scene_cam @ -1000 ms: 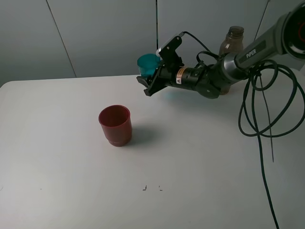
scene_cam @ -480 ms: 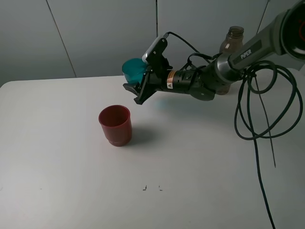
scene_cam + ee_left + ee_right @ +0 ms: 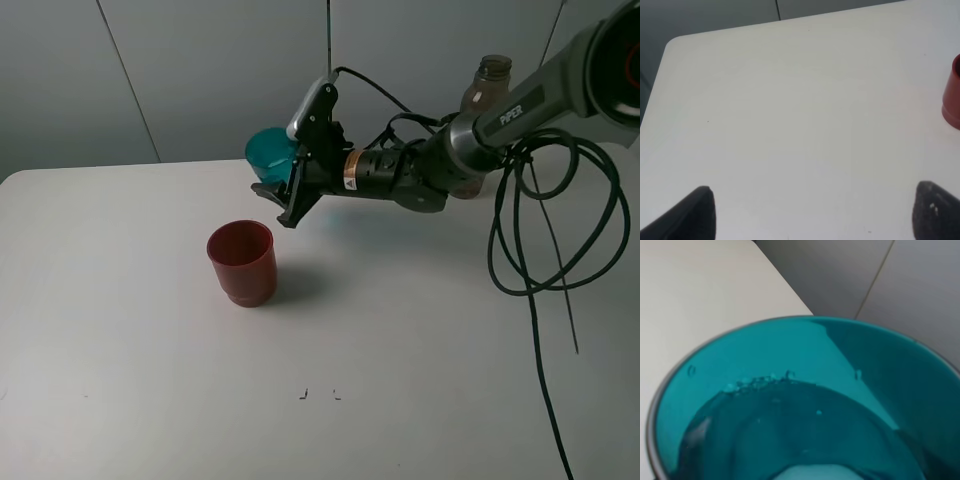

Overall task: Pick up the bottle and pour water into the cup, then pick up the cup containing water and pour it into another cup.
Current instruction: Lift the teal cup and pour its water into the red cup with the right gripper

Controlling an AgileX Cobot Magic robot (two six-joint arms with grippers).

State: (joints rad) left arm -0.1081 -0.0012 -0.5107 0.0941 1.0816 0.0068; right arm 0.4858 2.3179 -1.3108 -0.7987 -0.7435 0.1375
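Exterior high shows your right gripper (image 3: 283, 190) clamped on the teal cup (image 3: 266, 153), up in the air just behind the red cup (image 3: 242, 262); your left gripper (image 3: 815, 215) has its jaws apart.

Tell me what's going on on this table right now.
The right gripper is clamped on the teal cup and holds it in the air, up beside the red cup that stands on the white table. The right wrist view shows water inside the teal cup, and none is pouring out yet. The grey-brown bottle stands at the back behind that arm. The left gripper is open over bare table, holding nothing.
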